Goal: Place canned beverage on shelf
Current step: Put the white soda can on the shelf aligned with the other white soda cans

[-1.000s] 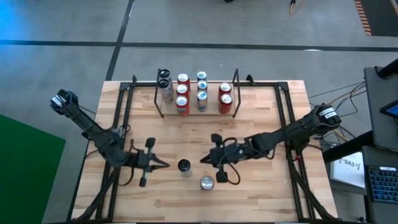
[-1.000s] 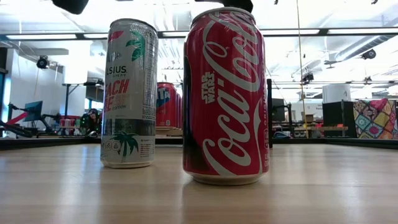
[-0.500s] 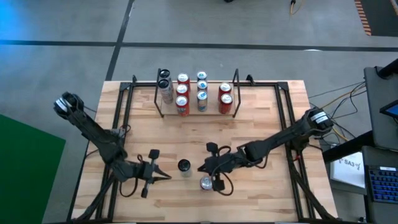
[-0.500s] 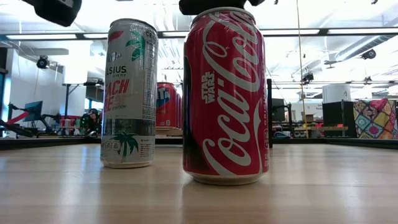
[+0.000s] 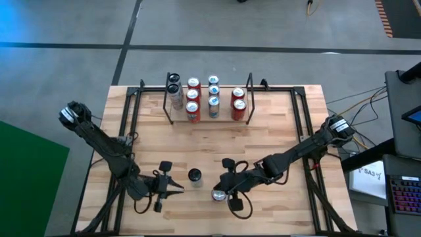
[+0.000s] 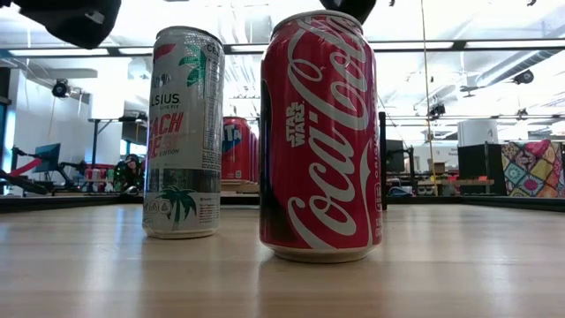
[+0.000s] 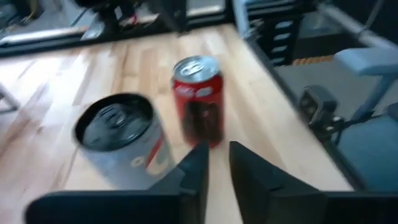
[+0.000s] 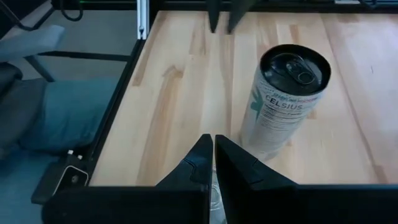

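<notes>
Could tip the Coca-Cola can (image 6: 322, 132), standing by the Celsius can (image 6: 184, 132) well apart from the shelf (image 5: 223, 113), with the shut, empty right gripper (image 8: 209, 146) just above, or the barely parted left gripper (image 7: 217, 155).

The shelf (image 5: 209, 99) stands at the table's (image 5: 276, 138) far edge, with cans in rows on its floor (ten, counted from above). Well in front of the shelf, near the table's front edge, two loose cans stand apart: the Celsius can (image 5: 195, 176), with the Coca-Cola can (image 5: 218, 195) just right of it and nearer the front.
</notes>
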`<state>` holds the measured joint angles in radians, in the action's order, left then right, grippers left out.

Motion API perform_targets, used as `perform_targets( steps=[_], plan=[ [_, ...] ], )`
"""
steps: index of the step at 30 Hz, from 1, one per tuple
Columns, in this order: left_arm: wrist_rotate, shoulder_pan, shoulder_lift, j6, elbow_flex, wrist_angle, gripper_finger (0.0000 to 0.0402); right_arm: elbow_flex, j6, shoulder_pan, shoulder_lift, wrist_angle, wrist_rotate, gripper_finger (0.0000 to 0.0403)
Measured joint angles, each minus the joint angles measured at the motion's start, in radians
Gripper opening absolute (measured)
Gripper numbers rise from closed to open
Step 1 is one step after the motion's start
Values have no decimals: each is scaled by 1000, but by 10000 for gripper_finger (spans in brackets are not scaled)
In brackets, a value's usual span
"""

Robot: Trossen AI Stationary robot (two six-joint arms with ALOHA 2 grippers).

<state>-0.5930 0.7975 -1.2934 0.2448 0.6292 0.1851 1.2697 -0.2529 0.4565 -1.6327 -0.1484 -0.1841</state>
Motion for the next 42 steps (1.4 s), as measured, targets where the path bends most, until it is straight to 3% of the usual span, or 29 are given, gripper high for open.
perform_targets(
  steps=[5, 13, 18, 26, 35, 42],
  plan=[
    [-103, 0, -30, 100, 73, -174, 124, 0, -1, 13, -4, 3, -1, 9],
    [-237, 0, -158, 191, 96, -207, 288, -1, -2, 21, -6, 4, -1, 9],
    [-289, -5, -211, 206, 93, -151, 356, -1, -2, 25, -6, 8, -6, 9],
    [-386, -18, -277, 237, 67, -50, 370, -1, 2, 30, -6, 9, -53, 9],
    [-398, -49, -398, 190, 69, 119, 370, -3, 2, 30, -6, 10, -54, 9],
    [-520, -52, -454, 146, 69, 217, 347, -16, 8, 30, -6, 19, -79, 9]
  ],
)
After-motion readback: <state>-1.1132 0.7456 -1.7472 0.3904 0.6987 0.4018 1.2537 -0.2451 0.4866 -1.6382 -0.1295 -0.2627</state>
